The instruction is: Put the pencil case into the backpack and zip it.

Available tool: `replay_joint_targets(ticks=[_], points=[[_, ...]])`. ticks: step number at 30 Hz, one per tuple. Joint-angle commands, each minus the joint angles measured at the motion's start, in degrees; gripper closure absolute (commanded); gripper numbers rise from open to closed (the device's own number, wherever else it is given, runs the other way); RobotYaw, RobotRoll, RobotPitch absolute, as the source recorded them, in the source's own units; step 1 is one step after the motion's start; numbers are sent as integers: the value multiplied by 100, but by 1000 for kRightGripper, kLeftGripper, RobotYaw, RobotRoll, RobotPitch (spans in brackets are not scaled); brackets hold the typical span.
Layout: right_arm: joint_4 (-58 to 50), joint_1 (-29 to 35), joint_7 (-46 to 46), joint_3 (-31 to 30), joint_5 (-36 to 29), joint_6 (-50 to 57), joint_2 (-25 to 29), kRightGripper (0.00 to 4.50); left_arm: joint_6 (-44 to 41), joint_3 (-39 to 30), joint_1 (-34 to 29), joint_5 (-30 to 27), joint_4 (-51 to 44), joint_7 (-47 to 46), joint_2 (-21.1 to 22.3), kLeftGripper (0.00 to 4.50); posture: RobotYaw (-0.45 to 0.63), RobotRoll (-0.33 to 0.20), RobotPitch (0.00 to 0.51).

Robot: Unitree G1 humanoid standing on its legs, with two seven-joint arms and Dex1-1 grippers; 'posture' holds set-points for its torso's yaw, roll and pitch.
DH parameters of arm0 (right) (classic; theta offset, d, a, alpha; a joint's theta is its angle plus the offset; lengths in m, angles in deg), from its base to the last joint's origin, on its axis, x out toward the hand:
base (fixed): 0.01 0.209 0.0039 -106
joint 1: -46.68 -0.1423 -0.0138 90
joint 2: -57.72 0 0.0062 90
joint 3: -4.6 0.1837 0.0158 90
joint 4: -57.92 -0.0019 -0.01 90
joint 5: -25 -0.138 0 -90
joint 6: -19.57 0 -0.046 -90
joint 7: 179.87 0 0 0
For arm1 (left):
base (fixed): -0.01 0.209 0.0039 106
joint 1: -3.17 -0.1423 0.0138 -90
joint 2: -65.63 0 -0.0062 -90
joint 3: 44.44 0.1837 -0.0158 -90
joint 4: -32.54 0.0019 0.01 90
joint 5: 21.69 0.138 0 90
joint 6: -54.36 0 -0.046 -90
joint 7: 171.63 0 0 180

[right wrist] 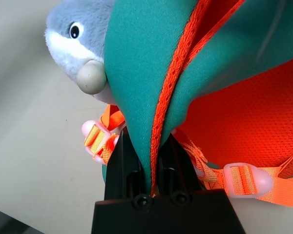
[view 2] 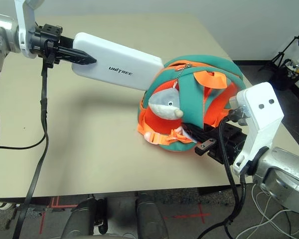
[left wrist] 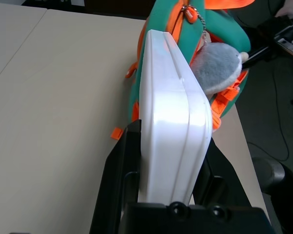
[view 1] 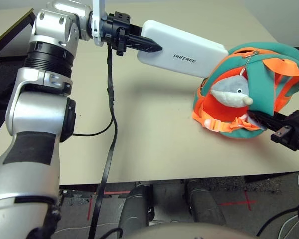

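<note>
Nearest me, my right gripper (view 2: 202, 144) is pinched tight on a teal strap (right wrist: 146, 73) of the backpack (view 1: 259, 69), holding its front edge steady on the table (view 1: 139, 124); if that thin fold slips out, I judge the bag would slide away under any push. Just beyond, the plush dolphin (view 1: 231, 92) hangs by its chain beside the orange-edged opening and could snag the incoming corner. Farthest, my left gripper (view 1: 152, 47) clamps one short end of the white pencil case (view 1: 184, 50), held in the air above the table with its far end right at the backpack's top; gripped only at the tip, I expect it may pivot between the fingers if it meets the rim rather than the gap.
</note>
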Motion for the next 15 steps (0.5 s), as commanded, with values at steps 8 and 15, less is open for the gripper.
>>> replay_joint_targets(ticks=[8, 15], points=[[49, -187, 20, -285, 147, 30, -38, 4332, -215, 300, -269, -402, -686, 78, -8, 3089, -277, 0, 116], [70, -430, -28, -524, 189, -4, -45, 4332, 174, 250, -232, -47, -259, 78, -575, 3089, -286, 0, 115]])
